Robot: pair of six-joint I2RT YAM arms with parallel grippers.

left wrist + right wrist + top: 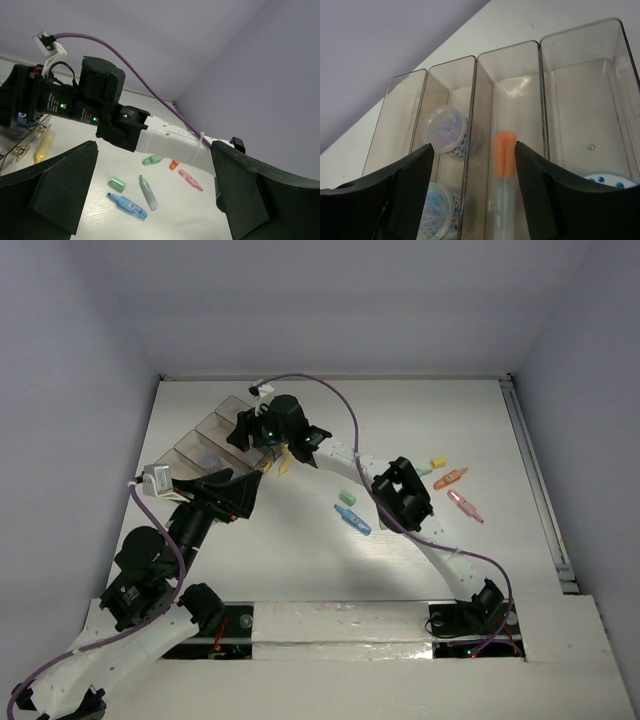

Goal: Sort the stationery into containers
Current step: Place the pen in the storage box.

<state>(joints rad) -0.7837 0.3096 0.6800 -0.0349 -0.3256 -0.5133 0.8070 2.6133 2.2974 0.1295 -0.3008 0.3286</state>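
In the third compartment from the left, seen from the right wrist, lies a pen [504, 165] with an opaque orange cap and a pale, see-through barrel. Its long axis runs along the length of the compartment, with the cap towards the far end and the barrel towards the camera. It is slim and round, with a blunt-ended cap.

The containers [476, 100] are four joined rectangular boxes of smoky clear plastic, glossy, with thin walls and rounded corners. The second compartment holds two round clear tubs [445, 134] filled with small multicoloured bits. The fourth shows the edge of a round white thing with blue dots [602, 180]. The leftmost looks bare as far as it shows.

The right gripper [473, 150] hangs over the boxes with its matte black fingers spread apart. The pen lies between and beyond them, touching neither. The left gripper [154, 146] also has its fingers wide apart and holds nothing; it sits near the containers' near end.

On the white table [400, 420], a yellow pen [44, 147] lies just beside the brass-coloured clasps [22, 151]. Farther out lie a translucent blue pen [127, 205], a green-tipped clear pen [148, 192], a short green piece [117, 183], another green pen [152, 160], an orange pen [174, 164] and a pink pen [191, 180], scattered at differing angles.
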